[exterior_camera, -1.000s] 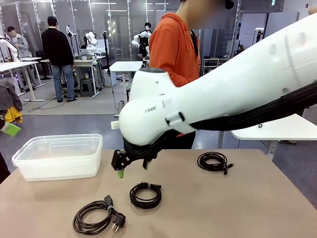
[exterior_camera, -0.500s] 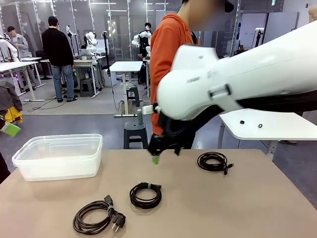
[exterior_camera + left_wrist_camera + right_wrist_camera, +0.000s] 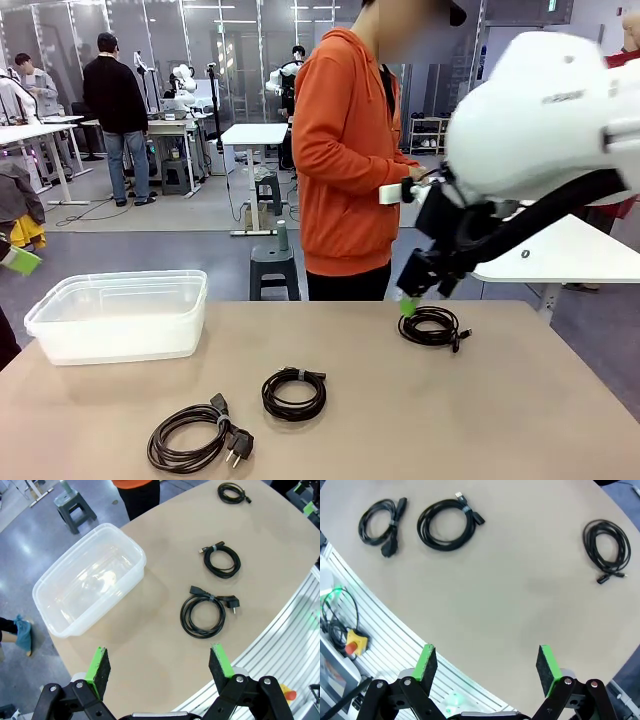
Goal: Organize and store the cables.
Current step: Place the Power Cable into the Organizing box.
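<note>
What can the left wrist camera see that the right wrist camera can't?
The left wrist camera has the clear plastic bin, a grey stool on the floor, and the open left gripper. The right wrist camera has the open right gripper and some thin wires past the table's edge. Both have the tan table and all three coiled black cables, lying apart.

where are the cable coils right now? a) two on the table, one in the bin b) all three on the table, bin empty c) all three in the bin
B: the plug-ended coil, the middle coil and the far coil all lie on the table, and the clear bin holds nothing.
</note>
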Robot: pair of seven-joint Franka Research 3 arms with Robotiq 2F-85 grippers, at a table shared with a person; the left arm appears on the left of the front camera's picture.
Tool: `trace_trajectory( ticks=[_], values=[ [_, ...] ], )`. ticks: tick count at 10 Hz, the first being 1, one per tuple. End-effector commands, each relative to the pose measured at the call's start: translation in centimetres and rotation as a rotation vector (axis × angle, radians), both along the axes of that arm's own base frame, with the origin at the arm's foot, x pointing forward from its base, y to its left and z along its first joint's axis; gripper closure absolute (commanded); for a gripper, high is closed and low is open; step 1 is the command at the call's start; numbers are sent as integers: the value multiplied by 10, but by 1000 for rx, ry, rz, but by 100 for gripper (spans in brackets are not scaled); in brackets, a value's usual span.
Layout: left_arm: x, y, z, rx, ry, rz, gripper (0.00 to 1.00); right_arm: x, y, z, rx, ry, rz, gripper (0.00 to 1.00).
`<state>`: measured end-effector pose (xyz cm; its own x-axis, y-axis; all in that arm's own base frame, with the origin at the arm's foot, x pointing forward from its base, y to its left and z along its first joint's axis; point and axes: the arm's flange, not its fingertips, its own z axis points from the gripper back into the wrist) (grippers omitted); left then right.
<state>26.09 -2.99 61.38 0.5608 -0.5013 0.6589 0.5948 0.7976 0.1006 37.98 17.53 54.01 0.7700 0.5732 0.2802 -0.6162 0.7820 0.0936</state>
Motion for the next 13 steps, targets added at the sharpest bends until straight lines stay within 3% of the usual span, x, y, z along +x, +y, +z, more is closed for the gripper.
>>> trace_trajectory(
  ticks=[1, 4, 9, 12, 13],
  values=[
    [0, -1, 0, 2, -4, -1, 0, -9, -34, 1, 56, -26, 49, 0],
    [0, -1, 0, 2, -4, -1, 0, -21, -77, 5, 44, -50, 19, 0],
    [0, -1, 0, 2, -4, -1, 0, -47, -136, 7, 70, -174, -18, 0],
    [0, -1, 0, 2, -4, -1, 0, -54, -162, -3, 156, -188, -75, 0],
    [0, -1, 0, 2, -4, -1, 0, -51, -146, 13, 96, -160, -42, 0]
  ],
)
